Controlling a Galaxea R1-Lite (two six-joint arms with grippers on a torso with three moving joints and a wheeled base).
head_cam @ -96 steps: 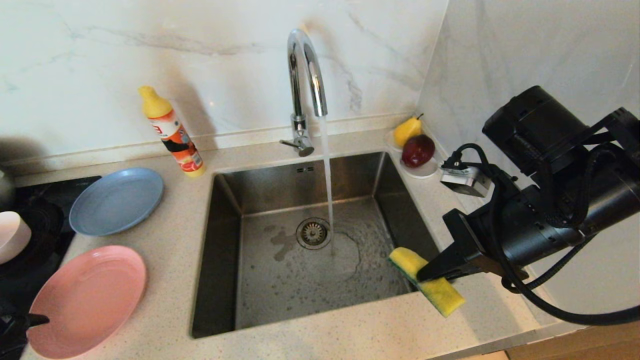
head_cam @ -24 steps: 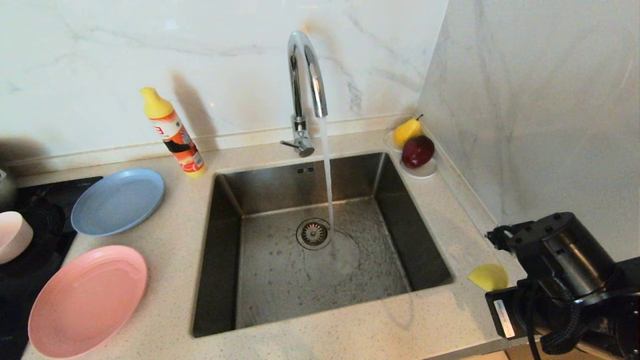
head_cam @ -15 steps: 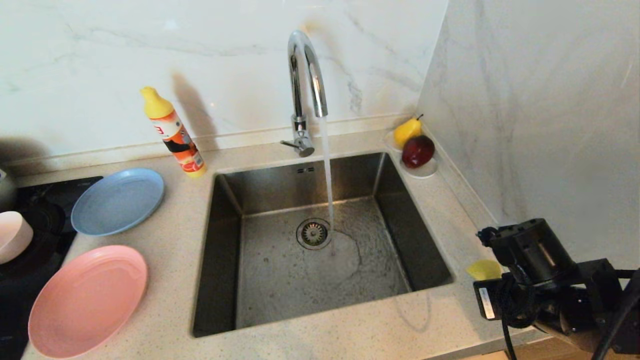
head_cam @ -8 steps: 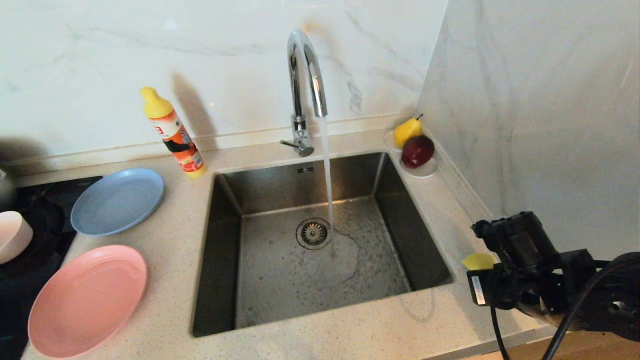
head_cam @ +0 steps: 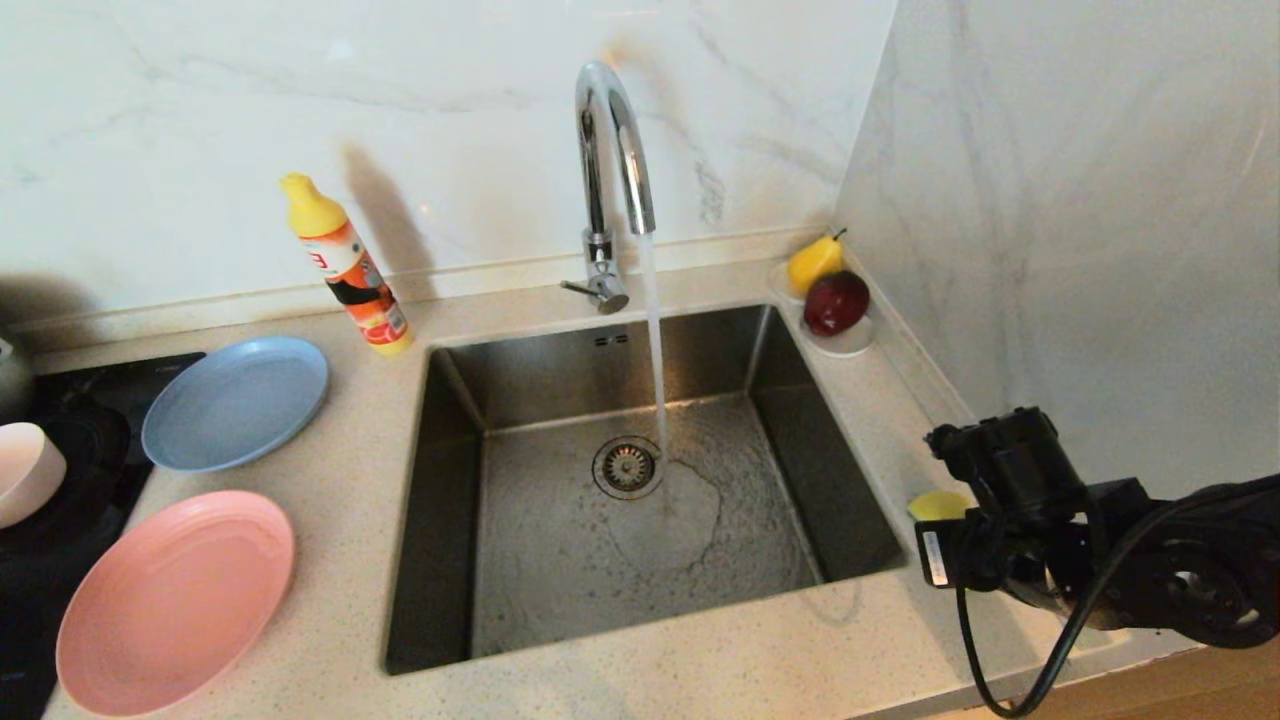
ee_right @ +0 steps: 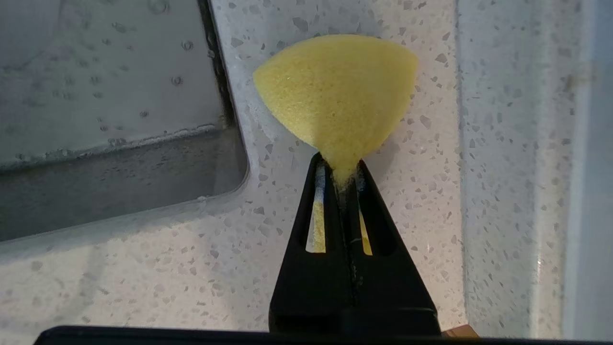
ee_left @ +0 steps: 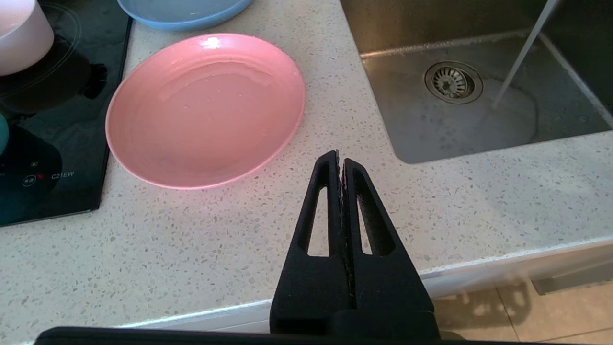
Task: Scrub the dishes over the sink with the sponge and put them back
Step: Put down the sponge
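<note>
Since the earlier frames, the right gripper (ee_right: 341,167) has drifted left toward the sink (head_cam: 455,480) at mid-frame, fingers pinched tight on the sponge (head_cam: 935,504) at right of frame; left gripper (ee_left: 341,160) parked, closed empty.

Head camera high above sink (head_cam: 640,520); wrist cameras low, close, sharing sink edge.

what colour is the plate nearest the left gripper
Pink. The pink plate lies just beyond the shut left gripper, clearest in the left wrist view.
</note>
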